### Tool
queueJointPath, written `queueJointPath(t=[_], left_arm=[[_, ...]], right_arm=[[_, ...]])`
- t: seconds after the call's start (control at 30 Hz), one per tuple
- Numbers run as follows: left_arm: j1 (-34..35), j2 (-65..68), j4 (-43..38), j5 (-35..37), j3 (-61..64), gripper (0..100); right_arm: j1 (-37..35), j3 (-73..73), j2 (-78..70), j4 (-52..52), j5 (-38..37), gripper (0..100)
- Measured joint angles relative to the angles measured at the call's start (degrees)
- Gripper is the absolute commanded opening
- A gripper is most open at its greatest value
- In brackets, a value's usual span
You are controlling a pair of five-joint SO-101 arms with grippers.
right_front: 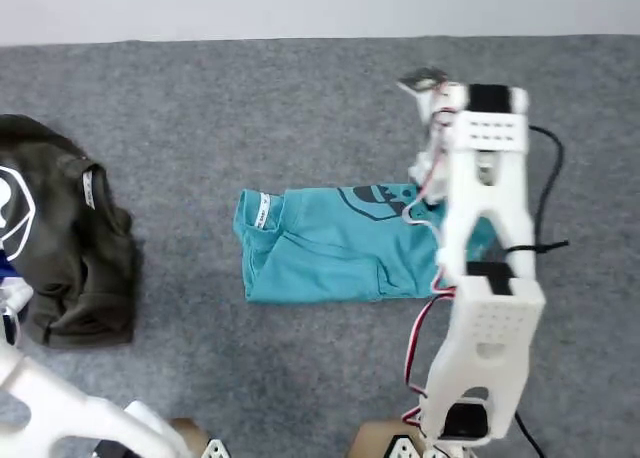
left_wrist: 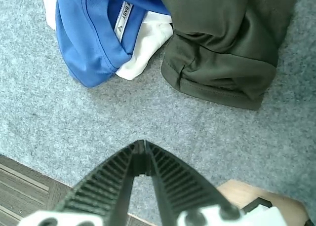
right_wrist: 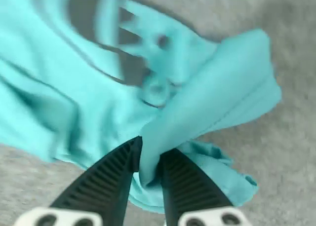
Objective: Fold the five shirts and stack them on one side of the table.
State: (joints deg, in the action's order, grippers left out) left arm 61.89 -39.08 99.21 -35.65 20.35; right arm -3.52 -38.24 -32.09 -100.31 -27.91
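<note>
One teal shirt [right_front: 330,248] mid-table, fold pinched in right gripper [right_wrist: 149,149], left gripper [left_wrist: 144,147] pressed together (beside table edge [left_wrist: 34,169])

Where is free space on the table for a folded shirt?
Free: the grey strip between the green shirt and the teal shirt, also the far band behind both. Crowded: beside the green shirt, where the blue shirt and white shirt lie.

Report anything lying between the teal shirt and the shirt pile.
Nothing visible: bare grey mat separates the teal shirt, pinched in the right claw, from the olive shirt at the pile.
</note>
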Motion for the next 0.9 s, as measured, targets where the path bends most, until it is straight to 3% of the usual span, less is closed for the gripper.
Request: queueJointPath(t=[0.4, 0.9], left_arm=[[0.0, 0.0, 0.0, 0.0, 0.0, 1], [0.0, 0.0, 0.0, 0.0, 0.0, 1]], right_arm=[[-22.7, 0.0, 1.8, 0.6, 4.9, 1.1], [-34.0, 0.0, -2.2, 9.1, 5.3, 1.1]])
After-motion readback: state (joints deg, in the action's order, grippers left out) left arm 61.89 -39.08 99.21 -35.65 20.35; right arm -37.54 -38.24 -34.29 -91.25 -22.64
